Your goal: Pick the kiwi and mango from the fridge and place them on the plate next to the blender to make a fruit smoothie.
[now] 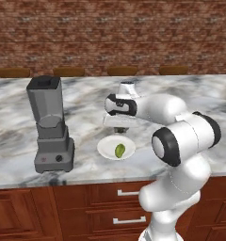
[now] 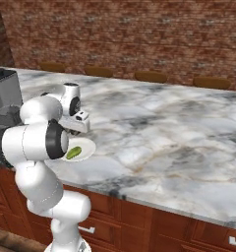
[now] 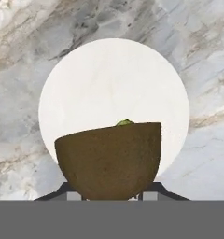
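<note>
A brown kiwi (image 3: pixel 109 161) sits between my fingertips, and my gripper (image 3: pixel 110 192) is shut on it. The gripper (image 1: pixel 119 130) hangs just above the round white plate (image 1: pixel 105 148). A green mango (image 1: pixel 120 150) lies on that plate, and in the hand view only its top edge (image 3: pixel 125 123) peeks over the kiwi. The plate (image 3: pixel 114 79) lies directly below the kiwi. The grey blender (image 1: pixel 51 124) stands on the marble counter a short way left of the plate. From the right base view the mango (image 2: pixel 73 152) and plate (image 2: pixel 88 146) show beside my arm, with the blender (image 2: pixel 4 98) at the far left. The fridge is out of view.
The marble counter (image 1: pixel 190 99) stretches wide to the right and behind the plate. Several brown stool tops (image 1: pixel 124 70) line its far edge before a brick wall. Wooden drawers (image 1: pixel 110 202) run under the front edge.
</note>
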Robot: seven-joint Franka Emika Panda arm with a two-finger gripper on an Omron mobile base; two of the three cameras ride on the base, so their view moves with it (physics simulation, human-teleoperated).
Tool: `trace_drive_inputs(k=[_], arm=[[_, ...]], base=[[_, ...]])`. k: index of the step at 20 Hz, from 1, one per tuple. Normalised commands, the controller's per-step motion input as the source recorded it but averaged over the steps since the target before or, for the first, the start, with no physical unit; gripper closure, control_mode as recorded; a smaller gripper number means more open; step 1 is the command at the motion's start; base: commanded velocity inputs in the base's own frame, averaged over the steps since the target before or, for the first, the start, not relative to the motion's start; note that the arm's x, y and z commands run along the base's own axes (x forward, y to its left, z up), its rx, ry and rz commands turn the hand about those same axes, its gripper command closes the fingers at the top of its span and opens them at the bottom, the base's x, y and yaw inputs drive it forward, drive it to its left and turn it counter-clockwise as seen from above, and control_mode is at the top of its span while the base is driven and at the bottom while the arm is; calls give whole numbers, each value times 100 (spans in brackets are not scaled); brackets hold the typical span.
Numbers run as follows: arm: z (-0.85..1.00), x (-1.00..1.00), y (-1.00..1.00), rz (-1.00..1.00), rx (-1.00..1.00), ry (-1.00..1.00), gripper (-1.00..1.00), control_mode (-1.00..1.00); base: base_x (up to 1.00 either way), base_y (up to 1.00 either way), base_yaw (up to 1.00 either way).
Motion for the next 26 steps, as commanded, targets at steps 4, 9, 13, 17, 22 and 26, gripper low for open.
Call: trace_drive_inputs(k=[4,9,13,17,22,26], arm=[[-62,23,21,6,-3,3,100,-100],[-62,26,14,5,-3,2,100,-100],[-61,15,23,5,-2,1,-100,-100],[-23,8,18,2,-5,1,-100,-100],[6,-1,4,0,-1,0,-100,-100],[48,-31,0,0,-3,-9,-100,-100]], base=[[0,0,0],[0,0,0],[0,0,0],[0,0,0],[0,0,0],[0,0,0]])
